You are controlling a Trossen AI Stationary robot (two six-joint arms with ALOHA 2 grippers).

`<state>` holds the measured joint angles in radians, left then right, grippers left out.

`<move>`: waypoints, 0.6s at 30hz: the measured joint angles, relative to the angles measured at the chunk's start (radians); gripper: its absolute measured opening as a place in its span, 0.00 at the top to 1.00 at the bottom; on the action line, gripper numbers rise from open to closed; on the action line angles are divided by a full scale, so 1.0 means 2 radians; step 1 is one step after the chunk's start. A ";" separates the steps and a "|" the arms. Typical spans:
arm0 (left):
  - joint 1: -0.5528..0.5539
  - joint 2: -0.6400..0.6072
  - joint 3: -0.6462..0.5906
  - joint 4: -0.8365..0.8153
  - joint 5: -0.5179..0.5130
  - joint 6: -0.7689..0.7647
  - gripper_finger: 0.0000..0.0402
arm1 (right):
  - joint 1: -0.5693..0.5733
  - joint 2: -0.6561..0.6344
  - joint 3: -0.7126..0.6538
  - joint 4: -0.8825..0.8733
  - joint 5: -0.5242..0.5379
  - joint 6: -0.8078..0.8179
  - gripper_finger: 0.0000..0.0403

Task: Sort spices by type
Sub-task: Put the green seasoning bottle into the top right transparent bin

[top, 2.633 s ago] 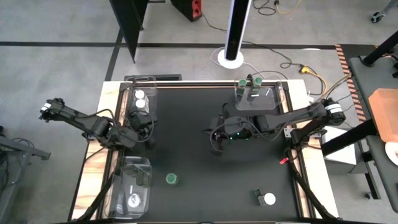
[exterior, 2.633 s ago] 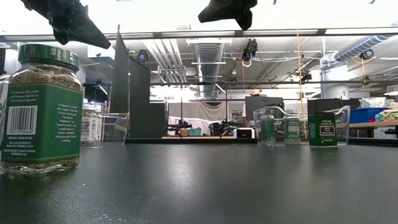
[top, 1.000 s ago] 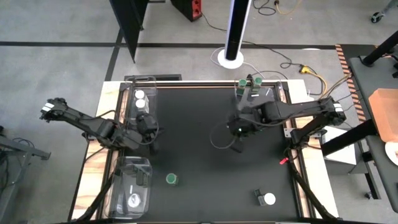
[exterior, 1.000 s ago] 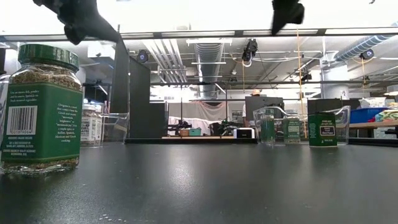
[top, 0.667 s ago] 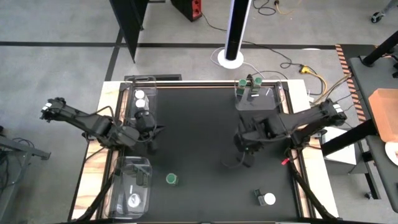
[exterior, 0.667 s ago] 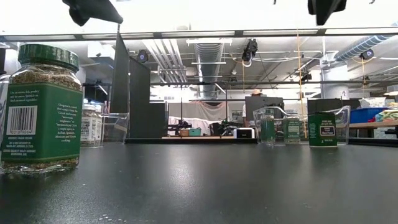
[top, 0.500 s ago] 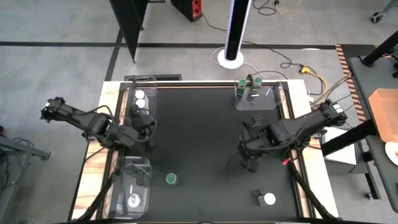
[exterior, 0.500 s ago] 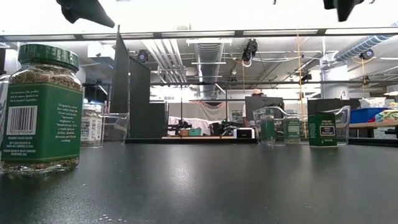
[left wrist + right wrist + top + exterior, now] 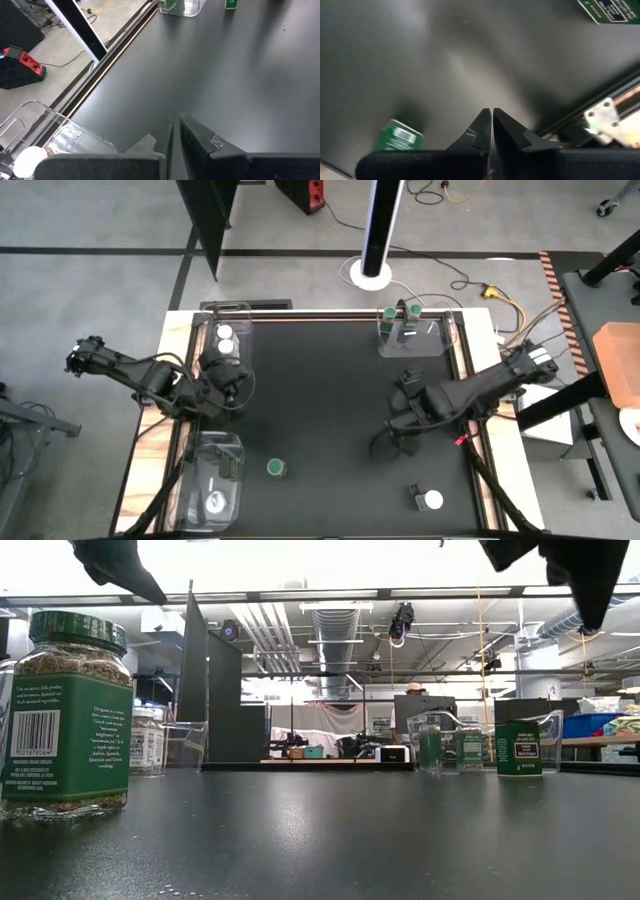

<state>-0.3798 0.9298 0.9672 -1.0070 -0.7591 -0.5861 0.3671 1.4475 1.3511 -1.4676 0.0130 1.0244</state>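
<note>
A green-lidded spice jar [image 9: 276,469] stands upright on the black mat near the front; it looms at the left of the low view [image 9: 65,715]. A white-lidded jar [image 9: 427,500] stands upright at the front right. Two white lids [image 9: 225,339] show in the far-left tray [image 9: 212,365], and green-lidded jars [image 9: 400,313] stand in the far-right tray [image 9: 440,345]. My left gripper [image 9: 238,388] [image 9: 175,135] hovers shut beside the far-left tray, holding nothing. My right gripper [image 9: 400,445] [image 9: 491,122] hangs shut above the mat's right half, pointing down, also holding nothing.
A clear tray [image 9: 190,480] at the front left holds a white-lidded jar [image 9: 215,502]. The mat's middle [image 9: 320,400] is bare. The table's right rail [image 9: 600,112] runs close by my right gripper. A green-labelled jar [image 9: 400,136] shows on the mat below it.
My right gripper has swung away from the far-right tray toward the table's near and right edges, coming down and rolling about its own axis, and has stayed shut. My left gripper has risen a little and tipped, also still shut. No jar has moved.
</note>
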 joint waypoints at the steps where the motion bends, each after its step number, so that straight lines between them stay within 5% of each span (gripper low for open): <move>1: 0.000 0.000 0.000 0.000 0.000 0.000 0.96 | -0.011 0.000 -0.005 -0.002 -0.005 -0.015 0.98; 8: 0.000 0.000 0.000 0.000 0.000 0.006 0.96 | -0.135 0.000 -0.028 -0.012 -0.016 -0.136 0.98; 13: 0.000 0.000 0.000 0.000 0.000 0.013 0.96 | -0.235 0.000 -0.028 -0.002 0.033 -0.176 0.98; 18: 0.000 0.000 0.000 0.000 0.000 0.013 0.96 | -0.262 0.000 -0.027 0.085 0.059 -0.262 0.98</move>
<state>-0.3798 0.9298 0.9672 -1.0069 -0.7589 -0.5594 -0.1564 1.4471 1.2964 -1.2969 0.1301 0.5013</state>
